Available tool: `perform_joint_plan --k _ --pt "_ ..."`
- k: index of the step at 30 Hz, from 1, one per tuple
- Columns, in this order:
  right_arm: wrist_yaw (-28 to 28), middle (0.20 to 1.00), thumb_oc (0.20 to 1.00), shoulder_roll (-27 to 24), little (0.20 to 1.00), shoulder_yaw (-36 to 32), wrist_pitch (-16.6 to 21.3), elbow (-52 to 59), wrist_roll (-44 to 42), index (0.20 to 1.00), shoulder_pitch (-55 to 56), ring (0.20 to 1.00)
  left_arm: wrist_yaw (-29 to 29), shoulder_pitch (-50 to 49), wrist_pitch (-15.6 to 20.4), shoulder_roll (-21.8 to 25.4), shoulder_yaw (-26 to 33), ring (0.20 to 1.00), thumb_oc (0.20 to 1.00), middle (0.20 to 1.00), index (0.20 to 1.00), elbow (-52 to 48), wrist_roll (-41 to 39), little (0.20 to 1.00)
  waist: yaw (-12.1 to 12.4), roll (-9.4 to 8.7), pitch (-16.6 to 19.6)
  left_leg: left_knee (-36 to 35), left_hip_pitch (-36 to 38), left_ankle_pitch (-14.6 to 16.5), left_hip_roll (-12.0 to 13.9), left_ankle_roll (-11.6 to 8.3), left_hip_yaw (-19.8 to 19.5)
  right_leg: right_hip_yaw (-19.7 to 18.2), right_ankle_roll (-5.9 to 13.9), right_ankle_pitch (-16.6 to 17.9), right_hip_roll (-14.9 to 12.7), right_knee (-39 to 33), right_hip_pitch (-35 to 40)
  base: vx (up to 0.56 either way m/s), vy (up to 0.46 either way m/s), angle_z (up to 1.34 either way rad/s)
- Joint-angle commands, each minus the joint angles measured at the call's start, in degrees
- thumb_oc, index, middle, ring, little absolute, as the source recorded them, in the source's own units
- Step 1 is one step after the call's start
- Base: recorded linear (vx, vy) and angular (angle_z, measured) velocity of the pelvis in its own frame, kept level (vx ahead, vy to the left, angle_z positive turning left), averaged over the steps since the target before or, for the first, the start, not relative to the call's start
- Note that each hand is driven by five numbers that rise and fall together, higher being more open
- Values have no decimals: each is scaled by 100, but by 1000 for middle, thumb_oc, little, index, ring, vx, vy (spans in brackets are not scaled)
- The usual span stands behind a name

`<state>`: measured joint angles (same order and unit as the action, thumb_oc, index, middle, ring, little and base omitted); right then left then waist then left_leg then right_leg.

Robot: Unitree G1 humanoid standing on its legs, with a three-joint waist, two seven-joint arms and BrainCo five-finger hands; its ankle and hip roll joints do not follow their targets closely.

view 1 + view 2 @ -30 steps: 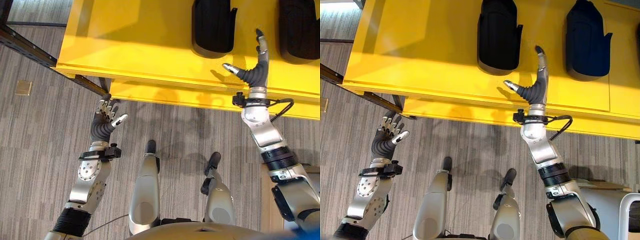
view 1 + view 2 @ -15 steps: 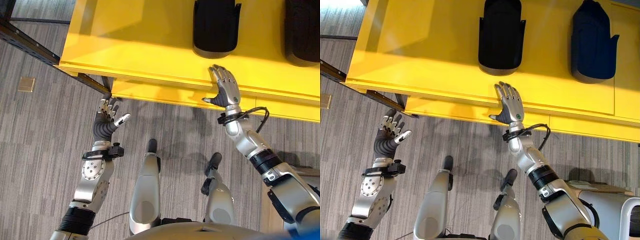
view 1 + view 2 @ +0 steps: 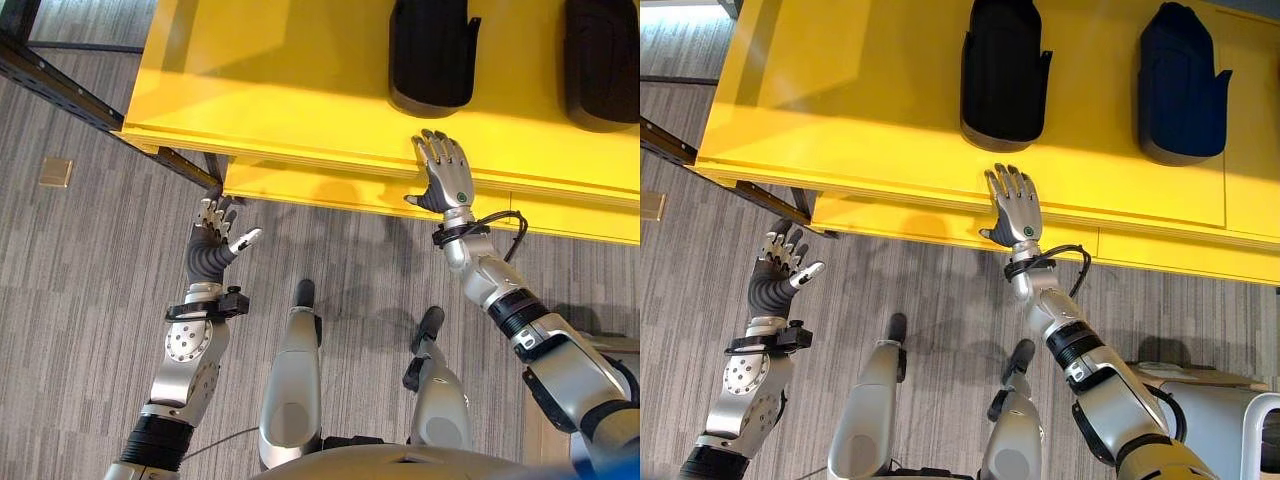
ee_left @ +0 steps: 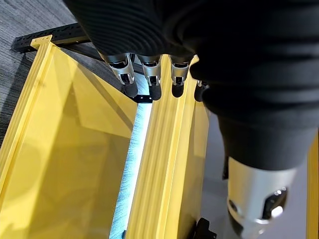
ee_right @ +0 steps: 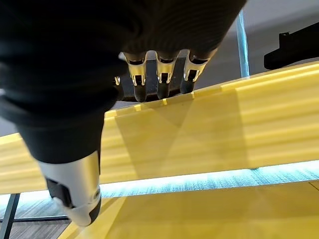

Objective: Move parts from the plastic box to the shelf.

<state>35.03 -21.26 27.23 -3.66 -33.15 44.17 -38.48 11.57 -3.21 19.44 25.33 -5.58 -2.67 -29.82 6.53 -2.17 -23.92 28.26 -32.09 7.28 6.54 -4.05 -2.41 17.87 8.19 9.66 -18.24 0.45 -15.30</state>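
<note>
Yellow shelf [image 3: 840, 90] carries two dark parts [image 3: 1005, 70]; the empty, open right hand [image 3: 1013, 207] lies just below the nearer one, left hand [image 3: 780, 268] open, well apart.

Silver-grey arms, dark-ribbed wrists, dark-tipped silver fingers [image 3: 1006, 186]

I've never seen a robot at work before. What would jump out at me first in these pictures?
The bright yellow shelf across the top of the head views catches the eye, with two dark parts on it: a black one near the middle and a dark blue one to its right. Just below the black part, the right hand hovers open at the shelf's front edge. The left hand is raised open over the grey striped floor.
</note>
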Motion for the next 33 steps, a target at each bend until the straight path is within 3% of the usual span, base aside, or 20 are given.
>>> perform_joint_plan --k 1,13,33 --pt "-139 1000 1000 88 1000 60 -8 -290 -130 1000 -149 1000 -26 -51 418 39 233 1000 1000 1000 1000 -243 116 1000 122 41 4 -694 36 -396 -32 90 -22 24 197 -663 -131 795 568 0 0 0" --pt "-77 1000 1000 -142 1000 -145 34 -302 -450 1000 -526 1000 -102 -113 449 90 270 1000 1000 1000 1000 -274 45 1000 182 31 1 -672 22 -375 -49 95 -31 59 194 -661 -115 801 603 3 0 0" --pt "210 1000 1000 -1004 1000 -772 95 -486 -1362 1000 -1392 1000 -297 -198 473 237 290 1000 1000 1000 1000 -361 -132 1000 269 -1 20 -617 -28 -317 -75 124 -66 71 185 -701 -110 872 588 9 -2 1"
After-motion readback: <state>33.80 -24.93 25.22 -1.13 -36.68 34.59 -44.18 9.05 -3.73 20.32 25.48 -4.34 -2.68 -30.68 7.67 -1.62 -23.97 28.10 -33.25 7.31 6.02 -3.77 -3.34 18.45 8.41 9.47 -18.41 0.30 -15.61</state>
